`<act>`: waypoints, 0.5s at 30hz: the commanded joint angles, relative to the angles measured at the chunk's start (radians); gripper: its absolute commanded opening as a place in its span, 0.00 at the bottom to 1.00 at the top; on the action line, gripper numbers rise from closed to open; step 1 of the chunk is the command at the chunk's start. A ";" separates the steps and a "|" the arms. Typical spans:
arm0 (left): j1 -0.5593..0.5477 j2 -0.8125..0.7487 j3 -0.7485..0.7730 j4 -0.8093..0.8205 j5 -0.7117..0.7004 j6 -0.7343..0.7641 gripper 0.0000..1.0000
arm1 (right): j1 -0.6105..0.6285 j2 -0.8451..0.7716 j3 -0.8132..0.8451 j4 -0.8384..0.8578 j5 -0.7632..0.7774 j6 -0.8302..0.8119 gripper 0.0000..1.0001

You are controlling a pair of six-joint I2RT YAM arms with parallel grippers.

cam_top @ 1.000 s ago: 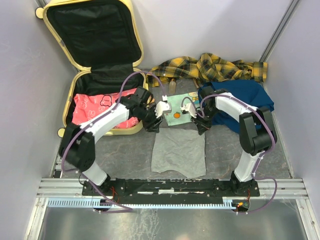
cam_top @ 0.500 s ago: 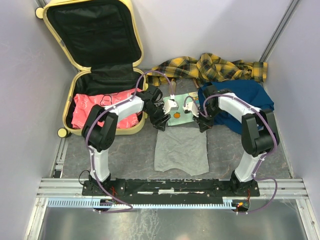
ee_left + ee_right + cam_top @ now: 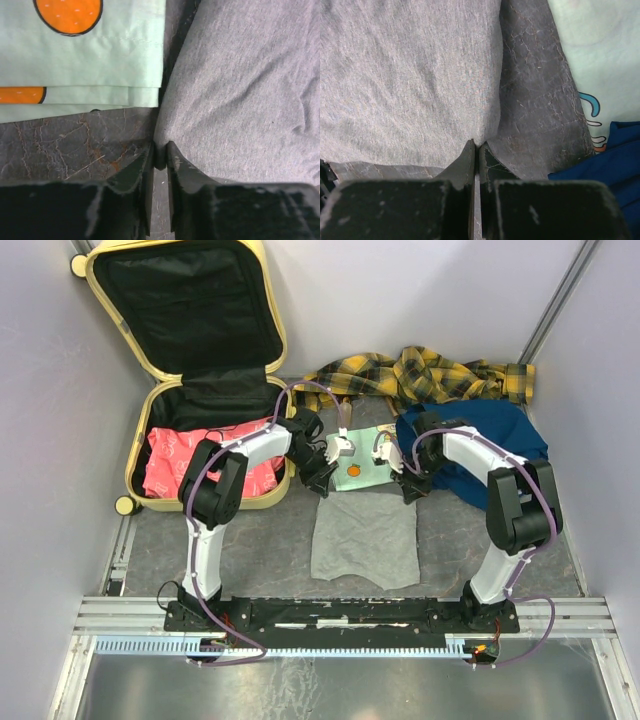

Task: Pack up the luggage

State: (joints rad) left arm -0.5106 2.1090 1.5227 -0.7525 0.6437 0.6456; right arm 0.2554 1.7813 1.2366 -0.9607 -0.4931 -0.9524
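Fingers of my left gripper (image 3: 160, 148) pinch the grey cloth (image 3: 240, 90) at its far-left corner. My right gripper (image 3: 475, 145), fingers pressed together, nips its far-right corner. The luggage (image 3: 185, 310) lies open, beyond the cloth to its left.

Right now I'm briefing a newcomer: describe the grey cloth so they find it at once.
From the open yellow suitcase at far left, look right, between the left arm and the right arm. The grey cloth lies flat there, nearer the arm bases than the mint-green printed cloth. It alone is plain grey.
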 commanded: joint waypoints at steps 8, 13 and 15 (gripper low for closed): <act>0.059 -0.060 0.128 0.039 0.047 -0.039 0.03 | -0.079 -0.019 0.159 -0.020 -0.083 0.036 0.04; 0.075 -0.107 0.184 0.029 0.032 -0.009 0.03 | -0.095 -0.051 0.225 -0.077 -0.111 -0.003 0.04; 0.072 -0.136 0.180 0.031 0.032 -0.006 0.03 | -0.095 -0.075 0.214 -0.090 -0.120 -0.022 0.04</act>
State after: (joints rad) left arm -0.4438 2.0865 1.6608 -0.7467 0.6804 0.6327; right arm 0.1619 1.7767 1.4258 -0.9886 -0.5636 -0.9321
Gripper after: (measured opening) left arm 0.058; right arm 0.048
